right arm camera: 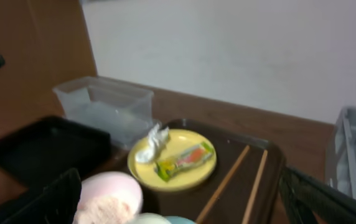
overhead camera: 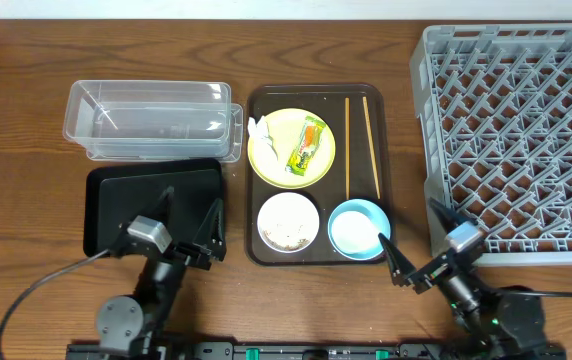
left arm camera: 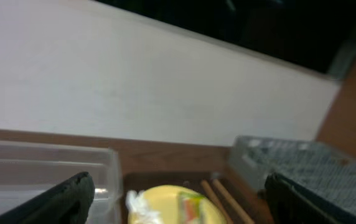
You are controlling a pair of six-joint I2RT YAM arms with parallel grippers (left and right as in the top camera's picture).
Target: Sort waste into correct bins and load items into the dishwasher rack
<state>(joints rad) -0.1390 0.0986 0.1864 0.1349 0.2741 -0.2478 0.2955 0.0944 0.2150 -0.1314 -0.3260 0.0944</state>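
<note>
A round yellow plate (overhead camera: 284, 162) lies in the brown serving tray and carries a crumpled white tissue (overhead camera: 259, 130) and a green-orange-yellow snack wrapper (overhead camera: 306, 145). Two wooden chopsticks (overhead camera: 347, 140) lie to its right. In front stand a white bowl (overhead camera: 288, 222) holding rice-like scraps and a light blue bowl (overhead camera: 356, 228) with a white inside; the small white cup is not clearly told apart. My left gripper (overhead camera: 188, 215) is open and empty over the black tray (overhead camera: 116, 200). My right gripper (overhead camera: 418, 238) is open and empty between the blue bowl and the grey rack (overhead camera: 521, 130). The clear tub (overhead camera: 151, 120) stands behind the black tray.
The dark brown serving tray (overhead camera: 391, 150) lies in the middle of the wooden table. A pale wall runs along the table's far side in both wrist views. In the right wrist view the plate (right arm camera: 184, 171), the clear tub (right arm camera: 103, 102) and the black tray (right arm camera: 41, 146) show ahead.
</note>
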